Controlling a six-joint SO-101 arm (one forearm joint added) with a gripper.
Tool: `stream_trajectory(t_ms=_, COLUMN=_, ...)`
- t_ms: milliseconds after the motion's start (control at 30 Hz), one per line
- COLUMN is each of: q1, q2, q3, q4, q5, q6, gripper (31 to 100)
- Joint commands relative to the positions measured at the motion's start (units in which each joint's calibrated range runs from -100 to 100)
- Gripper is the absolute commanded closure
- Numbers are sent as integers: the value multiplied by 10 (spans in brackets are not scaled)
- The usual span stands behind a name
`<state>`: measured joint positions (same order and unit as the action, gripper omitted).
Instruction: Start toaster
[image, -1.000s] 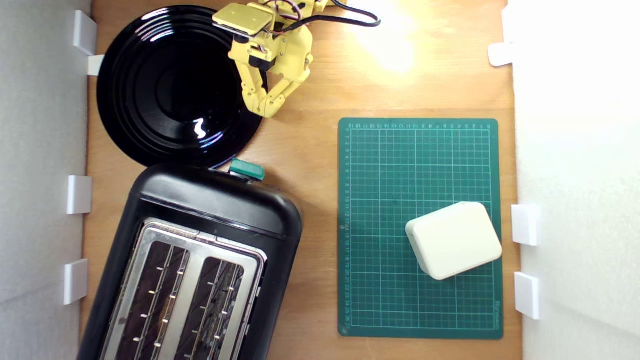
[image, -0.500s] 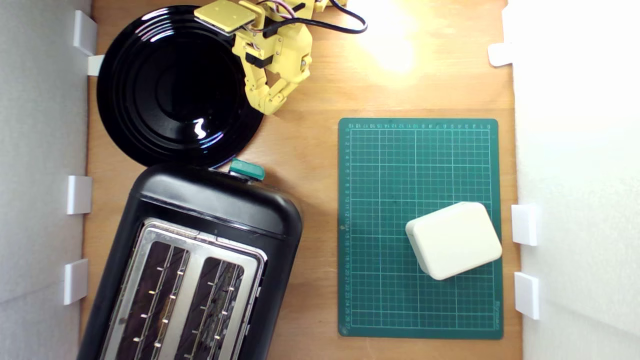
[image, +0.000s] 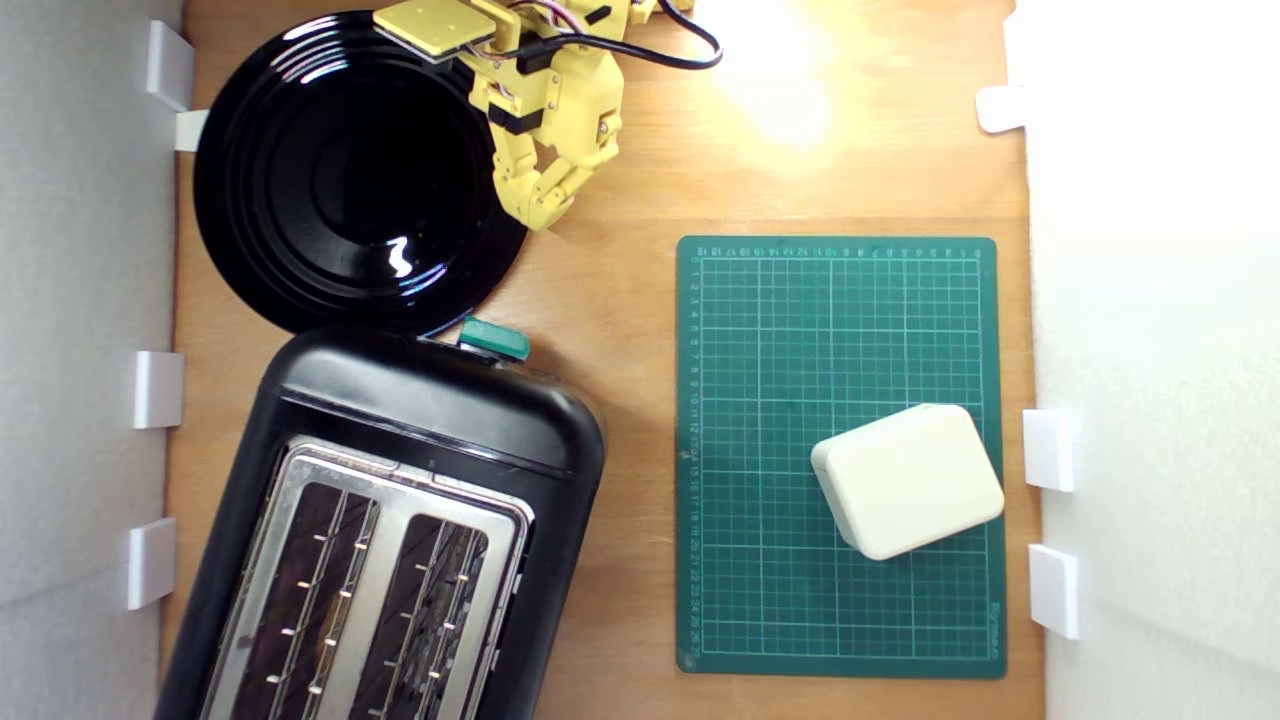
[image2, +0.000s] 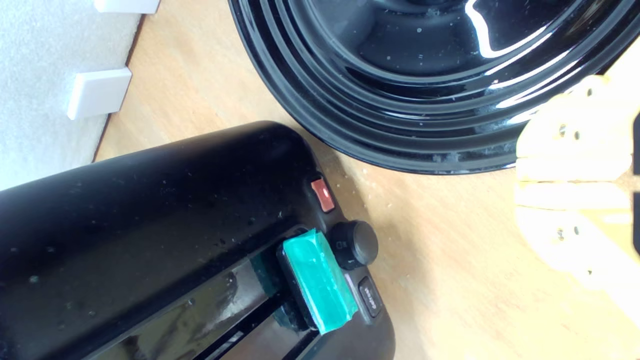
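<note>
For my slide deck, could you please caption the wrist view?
Wrist view: closed yellow gripper hovers apart from the black toaster and its teal lever, beside the black plate.

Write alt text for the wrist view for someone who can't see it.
A glossy black toaster shows its end panel with a teal lever knob, a red button and a round dial. Beyond it lies a black plate on a wooden table; the closed yellow claw hangs apart from both.

Glossy black two-slot toaster (image: 400, 520), slots empty, teal lever knob (image: 493, 340) beside the black plate.
</note>
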<state>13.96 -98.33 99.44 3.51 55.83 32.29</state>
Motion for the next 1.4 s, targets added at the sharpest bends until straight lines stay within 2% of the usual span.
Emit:
stream_trajectory(t_ms=0, q1=0, q2=-8, q3=4, q4=-2, q5=7, q6=-1, gripper=989)
stream_trajectory(t_ms=167, q1=1, q2=-7, q3=4, q4=6, q5=7, q6=-1, gripper=989)
stream_trajectory(t_ms=1367, q1=1, q2=-3, q3=4, q4=6, q5=7, q6=-1, gripper=989)
